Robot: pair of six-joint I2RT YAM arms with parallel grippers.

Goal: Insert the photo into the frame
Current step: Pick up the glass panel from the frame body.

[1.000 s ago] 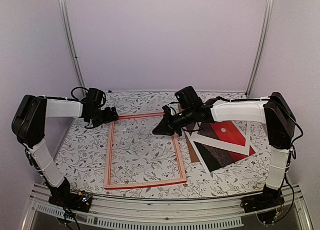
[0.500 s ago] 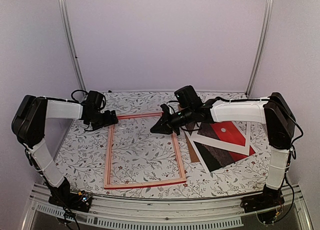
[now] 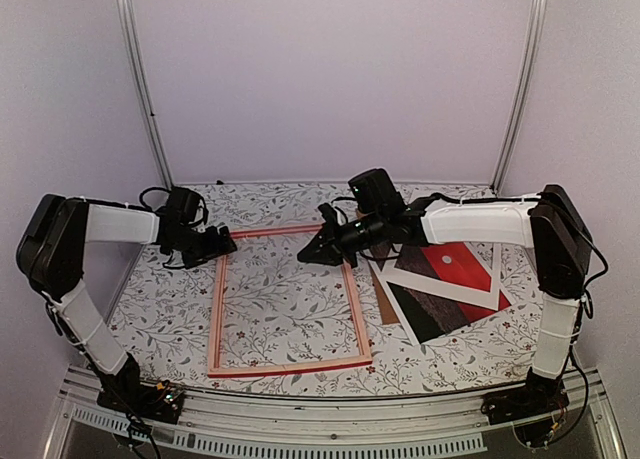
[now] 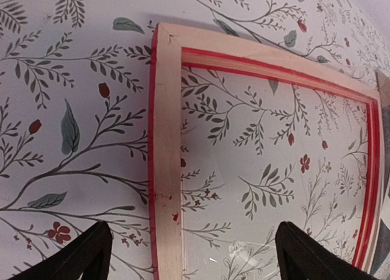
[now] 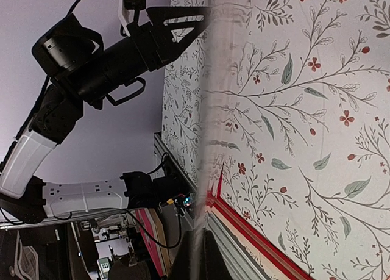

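- Nearest me, both arms rise from their bases at the desk's near edge, each with its elbow high and out to its own side.
- The frame lies flat on the desk at centre-left, pale wood side up.
- The photo lies right of the frame, skewed, with its red half and white dot showing. It is well outside the frame.
- My right arm's forearm reaches leftward over the photo. The right pincer is closed on a thin, see-through sheet and tilts down by the frame's far right corner. I cannot tell whether it touches.
- My left arm's forearm stretches rightward, level. The left pincer is spread wide and low over the frame's far left corner, one finger on each side of the rail.
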